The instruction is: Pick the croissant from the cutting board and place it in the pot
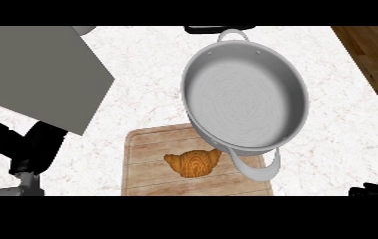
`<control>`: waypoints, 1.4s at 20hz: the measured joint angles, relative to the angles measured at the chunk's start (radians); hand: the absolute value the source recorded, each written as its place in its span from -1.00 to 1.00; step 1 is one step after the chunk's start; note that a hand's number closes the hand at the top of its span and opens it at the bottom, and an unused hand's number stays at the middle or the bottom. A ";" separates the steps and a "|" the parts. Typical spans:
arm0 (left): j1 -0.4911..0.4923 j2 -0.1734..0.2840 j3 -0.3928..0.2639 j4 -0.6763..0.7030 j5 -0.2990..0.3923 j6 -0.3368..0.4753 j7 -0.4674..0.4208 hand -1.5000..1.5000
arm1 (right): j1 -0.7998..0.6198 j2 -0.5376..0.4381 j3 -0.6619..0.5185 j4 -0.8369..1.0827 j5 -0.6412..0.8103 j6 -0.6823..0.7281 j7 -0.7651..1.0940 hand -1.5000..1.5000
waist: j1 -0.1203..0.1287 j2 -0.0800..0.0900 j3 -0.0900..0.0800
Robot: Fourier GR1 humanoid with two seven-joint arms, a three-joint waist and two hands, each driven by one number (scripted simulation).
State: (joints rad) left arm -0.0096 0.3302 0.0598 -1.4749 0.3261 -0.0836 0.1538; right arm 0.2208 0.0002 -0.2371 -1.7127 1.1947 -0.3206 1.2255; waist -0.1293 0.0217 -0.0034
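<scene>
A golden-brown croissant (193,163) lies on the wooden cutting board (151,158) near the view's lower edge, about at the board's middle. The wide silver pot (244,100) stands just behind and to the right, with nothing inside; its near handle (258,169) reaches over the board's right end, close to the croissant. My left hand (31,145) shows at the lower left edge, open, well left of the board and touching nothing. Only a black sliver of my right hand (365,189) shows at the lower right corner.
A large grey slab (48,78) covers the upper left of the white marble counter (148,93). A dark object (218,29) sits at the far edge behind the pot. Brown wood (362,48) borders the counter at the upper right.
</scene>
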 measured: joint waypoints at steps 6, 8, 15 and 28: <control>0.014 0.008 0.009 -0.035 0.007 -0.014 -0.008 0.00 | -0.009 0.000 -0.146 0.020 0.051 -0.015 -0.007 1.00 | -0.004 0.019 -0.012; 0.011 0.009 0.009 -0.043 0.008 -0.019 -0.008 0.00 | -0.017 0.000 -0.189 0.021 0.078 -0.018 -0.011 1.00 | 0.001 0.025 -0.017; -0.016 0.003 -0.004 -0.056 0.012 -0.033 -0.012 0.00 | -0.063 0.000 -0.333 -0.003 0.205 -0.020 -0.022 1.00 | 0.038 0.042 -0.032; -0.071 -0.023 -0.049 -0.038 0.007 -0.051 0.004 0.00 | -0.234 0.000 -0.599 -0.137 0.491 0.020 -0.016 1.00 | 0.120 0.044 -0.032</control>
State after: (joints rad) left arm -0.0804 0.3075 0.0104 -1.5126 0.3334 -0.1346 0.1579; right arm -0.0128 0.0004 -0.8361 -1.8501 1.6852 -0.3010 1.2096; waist -0.0094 0.0656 -0.0354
